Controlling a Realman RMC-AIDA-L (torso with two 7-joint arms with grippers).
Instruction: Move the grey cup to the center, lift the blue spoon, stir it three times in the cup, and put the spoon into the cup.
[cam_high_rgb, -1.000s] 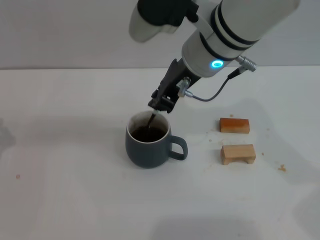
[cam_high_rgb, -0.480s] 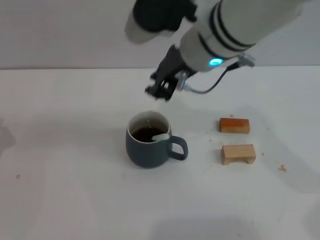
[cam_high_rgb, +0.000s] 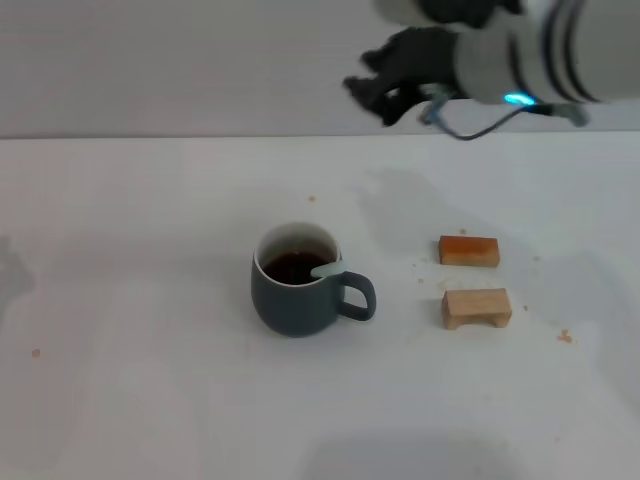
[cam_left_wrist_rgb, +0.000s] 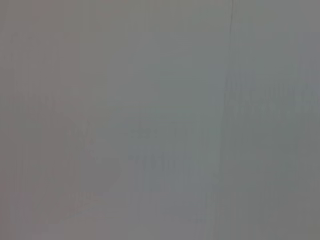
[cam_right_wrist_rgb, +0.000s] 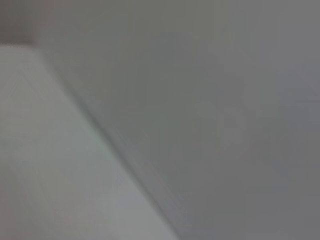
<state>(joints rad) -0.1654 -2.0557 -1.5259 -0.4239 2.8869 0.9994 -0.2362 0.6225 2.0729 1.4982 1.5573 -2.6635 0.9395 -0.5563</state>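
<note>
You see the grey cup (cam_high_rgb: 298, 282) standing near the middle of the white worktop (cam_high_rgb: 150, 400), its handle pointing right, with dark liquid inside and the blue spoon (cam_high_rgb: 326, 270) resting in it, the pale handle leaning on the rim at the right side. The right pincer (cam_high_rgb: 385, 88) hangs high just right of the view's middle, well apart from the cup; I cannot tell if it is wide or narrow. Two wooden blocks (cam_high_rgb: 472, 280) lie right of the cup.

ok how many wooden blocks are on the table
2, both on the robot's right of the mug: one wooden block farther back, the other wooden block just in front of it. None appear hidden.
</note>
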